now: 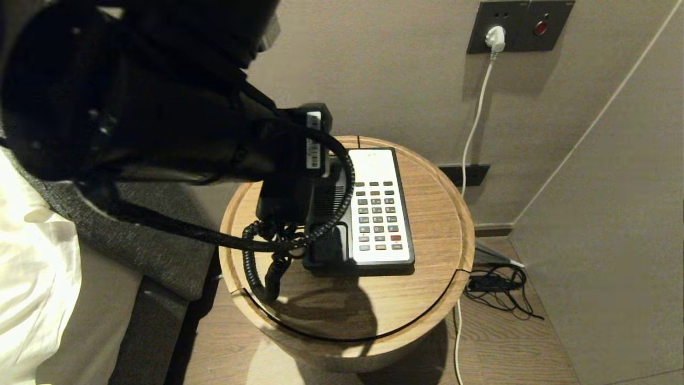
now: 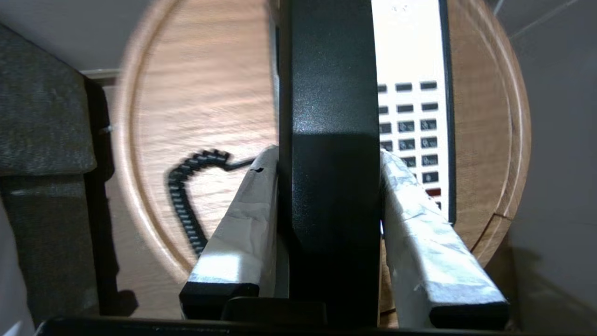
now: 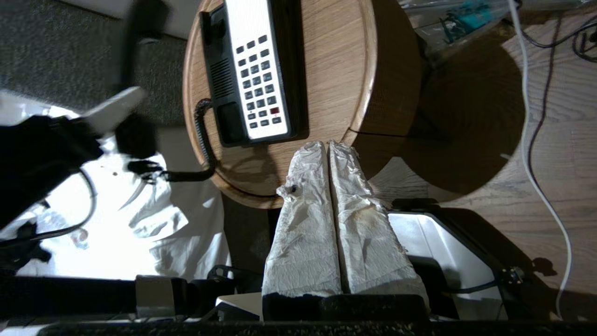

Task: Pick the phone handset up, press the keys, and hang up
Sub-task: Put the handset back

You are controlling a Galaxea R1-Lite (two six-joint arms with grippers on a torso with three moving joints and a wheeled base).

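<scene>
The phone handset [image 2: 329, 116], a long black receiver, is lifted off the phone base [image 1: 380, 208] and hangs over its left side. My left gripper [image 2: 326, 156] is shut on the handset's middle, its white-wrapped fingers [image 2: 242, 224] pressing both sides. In the head view the left arm [image 1: 160, 107] covers most of the handset [image 1: 280, 200]. The coiled cord [image 1: 262, 270] trails from it over the round wooden table [image 1: 433, 251]. The keys [image 1: 378, 216] lie uncovered on the base's white panel. My right gripper [image 3: 328, 144] is shut and empty, hovering at the table's near edge, apart from the phone base [image 3: 256, 70].
A bed with a white sheet [image 1: 32, 278] and grey upholstery [image 1: 139, 251] stands close on the table's left. A white plug and cable [image 1: 495, 37] run down the wall behind. Loose black cables [image 1: 499, 289] lie on the floor to the right, near a side wall.
</scene>
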